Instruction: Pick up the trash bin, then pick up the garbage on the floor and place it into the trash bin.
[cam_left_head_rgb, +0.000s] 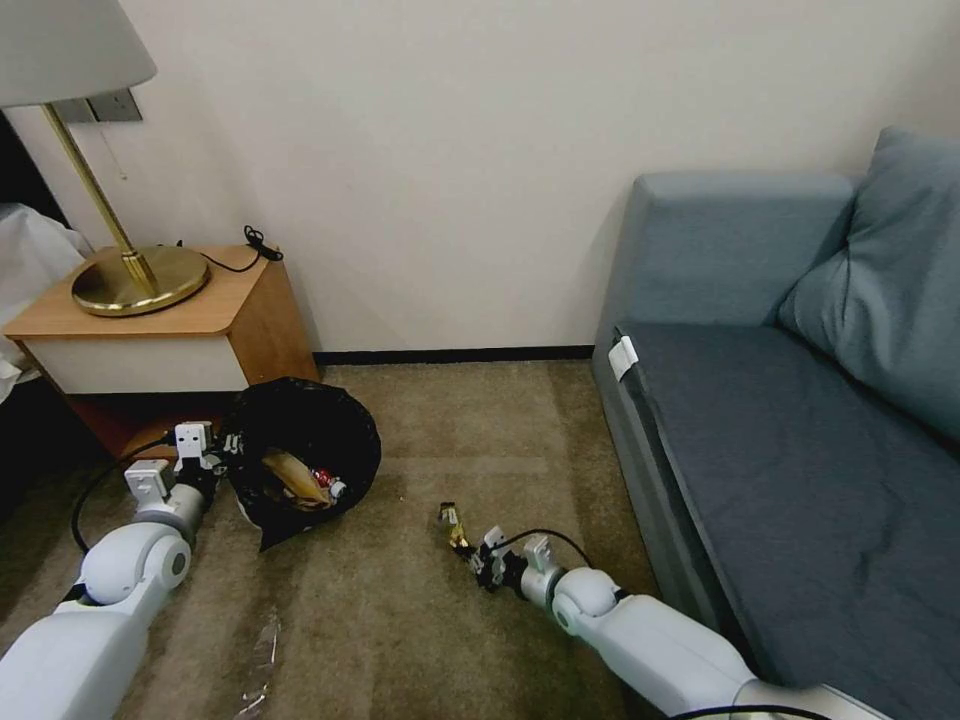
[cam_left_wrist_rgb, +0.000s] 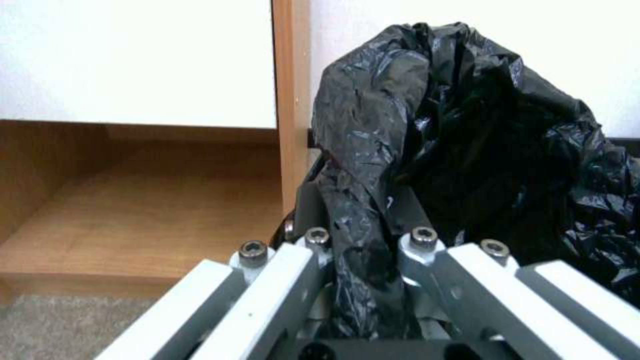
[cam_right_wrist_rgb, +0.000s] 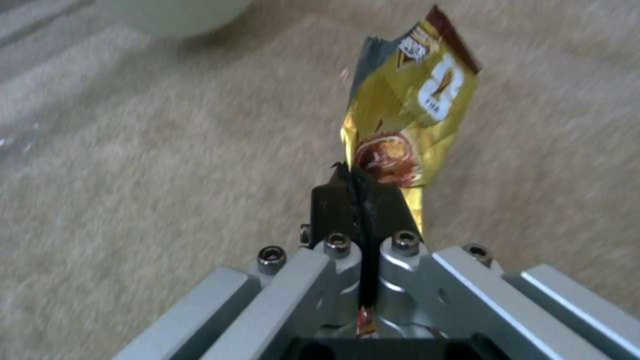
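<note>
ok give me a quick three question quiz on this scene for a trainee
1. True or false: the right gripper is shut on the snack wrapper.
2. What does the left gripper grip? A) the lamp B) the black bag of the trash bin C) the sofa
3. Fill in: the trash bin stands beside the wooden ____.

Key: 1 true; 2 B; 3 nightstand
</note>
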